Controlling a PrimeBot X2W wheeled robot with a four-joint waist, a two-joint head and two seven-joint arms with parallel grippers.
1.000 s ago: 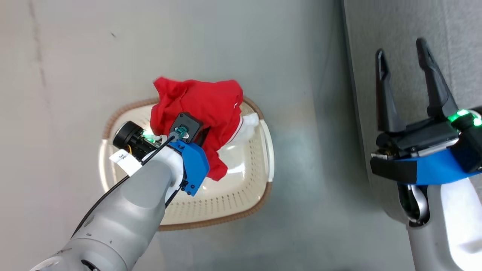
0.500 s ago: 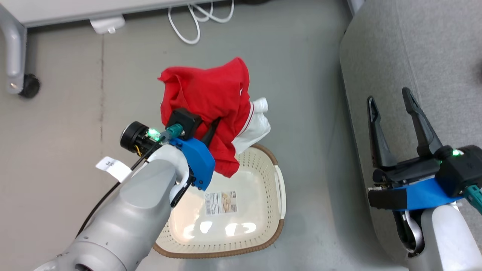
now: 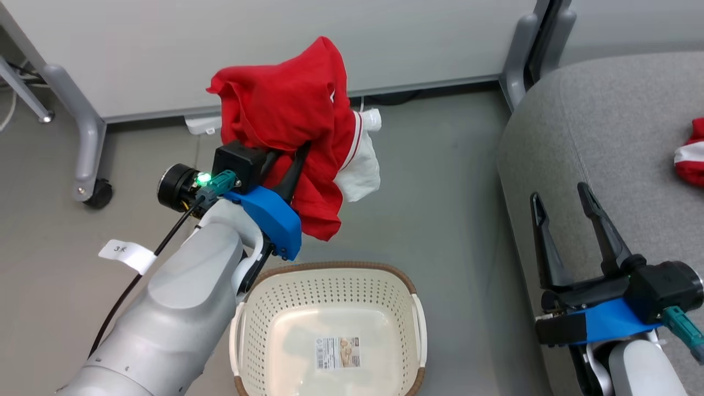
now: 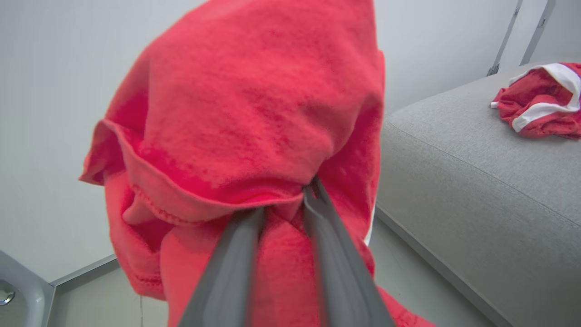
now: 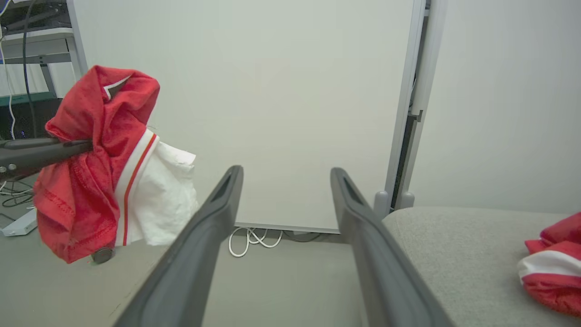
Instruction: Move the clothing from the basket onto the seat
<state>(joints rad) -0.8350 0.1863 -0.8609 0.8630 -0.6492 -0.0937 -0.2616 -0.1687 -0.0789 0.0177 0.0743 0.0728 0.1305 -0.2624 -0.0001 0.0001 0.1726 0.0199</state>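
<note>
Change, left side: A second ago the held jersey (image 3: 286,104) hung bunched over the basket (image 3: 330,268), its white panel down inside the rim. It now hangs wholly clear of the basket, beyond the far rim and over bare floor (image 3: 440,220). The head camera has also tilted up, so part of the apparent shift belongs to the view and not to the cloth.
Left gripper (image 4: 285,202): Its jaws are drawn partway together and clamped on a thick fold of the red cloth. The rest drapes over and around the fingers, with the white panel trailing on the seat side.
Basket: It stands on the floor near the robot. Its floor is bare down to the printed label (image 3: 336,352), and no cloth is left inside.
Meaning for the task: The lift-out looks complete. In the inspector's judgement, what remains is the carry rightward across the floor gap to the seat and the release there.
Seat (image 3: 605,121): The grey cushion lies to the right, well apart from the held jersey.
Right gripper (image 3: 560,193): Its jaws are spread fully apart, holding and touching nothing, and it hovers over the seat's near edge.
Second jersey (image 3: 692,159): It lies crumpled on the seat towards the far right, already delivered.
</note>
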